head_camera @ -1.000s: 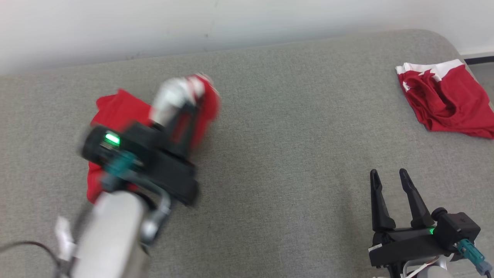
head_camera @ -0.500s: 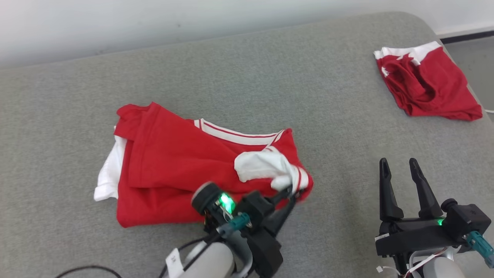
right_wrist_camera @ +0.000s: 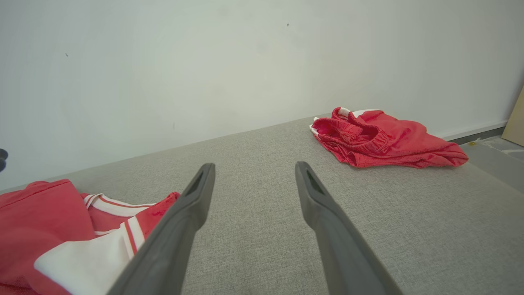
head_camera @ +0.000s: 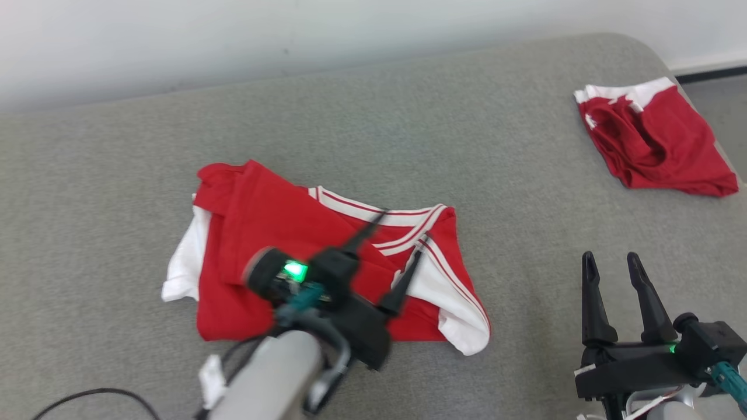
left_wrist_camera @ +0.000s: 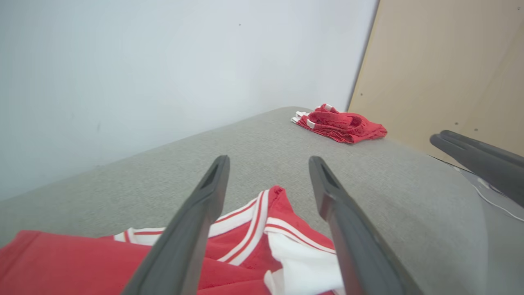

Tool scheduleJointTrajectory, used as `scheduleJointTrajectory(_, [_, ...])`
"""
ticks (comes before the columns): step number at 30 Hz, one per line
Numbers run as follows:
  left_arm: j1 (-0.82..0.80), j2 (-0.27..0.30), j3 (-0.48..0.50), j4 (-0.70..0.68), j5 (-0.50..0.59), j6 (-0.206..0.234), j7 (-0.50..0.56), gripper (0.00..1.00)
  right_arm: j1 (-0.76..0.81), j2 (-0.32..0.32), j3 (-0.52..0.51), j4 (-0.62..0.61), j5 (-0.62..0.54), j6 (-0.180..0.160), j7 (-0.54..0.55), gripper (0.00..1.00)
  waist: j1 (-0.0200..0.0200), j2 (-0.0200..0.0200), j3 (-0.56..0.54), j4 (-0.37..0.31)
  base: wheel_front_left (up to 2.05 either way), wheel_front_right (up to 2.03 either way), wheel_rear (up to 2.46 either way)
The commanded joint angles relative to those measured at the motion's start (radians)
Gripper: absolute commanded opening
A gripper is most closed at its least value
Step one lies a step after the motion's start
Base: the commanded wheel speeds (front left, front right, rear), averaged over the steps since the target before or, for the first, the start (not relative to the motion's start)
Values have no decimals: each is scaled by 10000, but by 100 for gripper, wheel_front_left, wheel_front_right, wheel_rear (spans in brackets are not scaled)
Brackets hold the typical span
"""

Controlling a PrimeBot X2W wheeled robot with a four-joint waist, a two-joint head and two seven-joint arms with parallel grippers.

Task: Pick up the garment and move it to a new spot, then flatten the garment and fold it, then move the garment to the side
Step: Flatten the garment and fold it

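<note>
Left gripper (head_camera: 401,226) has let go of white sleeve; jaws now spread, sleeve lies flat.
Head view: shirt (head_camera: 262,227) rumpled mid-pad (head_camera: 408,116), collar up, other sleeve tucked under. Right gripper (head_camera: 610,256) well apart, jaws spread, empty. Shorts (head_camera: 659,146) at far corner.
Left wrist view: jaws above collar stripes.
Right wrist view: freed sleeve nearest.
Flattening, likely: pinch single layer at edge, pull outward, keep low.
</note>
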Motion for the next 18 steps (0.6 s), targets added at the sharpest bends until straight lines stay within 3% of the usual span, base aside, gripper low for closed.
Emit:
scheduleJointTrajectory(1, [190, 209, 189, -85, -35, 112, -67, 100, 171, -31, -37, -2, -44, -30, 2, 100, 0, -1, -353, 394, 0, 0, 0])
scheduleJointTrajectory(11, [2011, 1879, 2696, -1918, 224, 1112, -68, 100, 440, -150, -43, -38, -82, -30, 2, 100, 0, -1, -735, 1198, 0, 0, 0])
scheduleJointTrajectory(18, [3903, 2190, 4469, -3208, 462, 1654, -64, 100, 524, -287, -28, -49, -34, -30, 2, 100, 0, -1, -779, 1489, 0, 0, 0])
